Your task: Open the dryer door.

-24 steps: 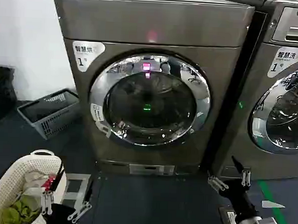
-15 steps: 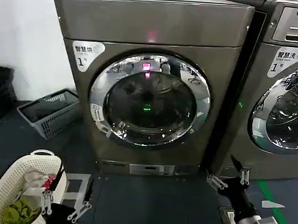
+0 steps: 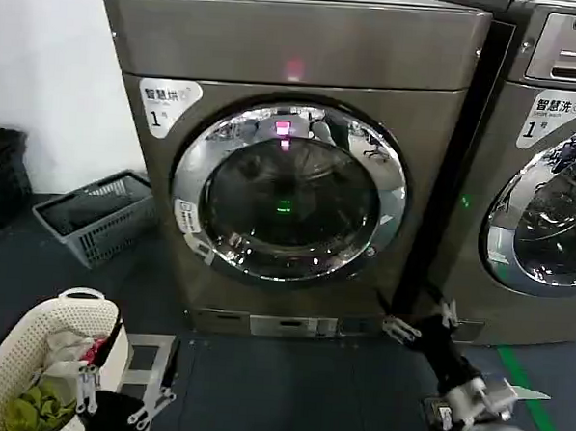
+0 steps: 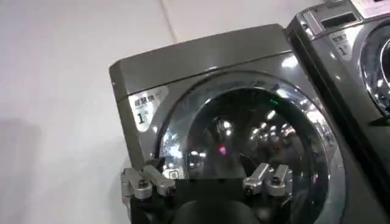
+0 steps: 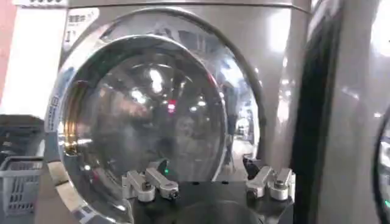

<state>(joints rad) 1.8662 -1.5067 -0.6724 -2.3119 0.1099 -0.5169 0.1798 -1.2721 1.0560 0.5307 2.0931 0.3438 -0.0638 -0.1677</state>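
The bronze-grey dryer (image 3: 297, 42) stands in front of me, with a white "1" label and a pink light. Its dryer door (image 3: 288, 206), a chrome ring around dark glass, sits flush against the front. My right gripper (image 3: 414, 307) is open, low down near the dryer's lower right corner, short of the door. In the right wrist view the door (image 5: 146, 109) lies just beyond the open right gripper (image 5: 206, 163). My left gripper (image 3: 143, 358) hangs open near the floor at the lower left; the left wrist view shows the left gripper (image 4: 200, 164) open, with the door (image 4: 244, 140) farther off.
An LG-marked machine (image 3: 553, 142) stands close on the dryer's right. A grey plastic basket (image 3: 95, 215) lies on the floor to the left. A white laundry basket (image 3: 30, 347) with clothes sits beside my left gripper. A dark bin (image 3: 0, 171) stands by the white wall.
My right gripper has risen and moved forward and leftward toward the dryer's lower right corner. The left gripper and the door have stayed where they were.
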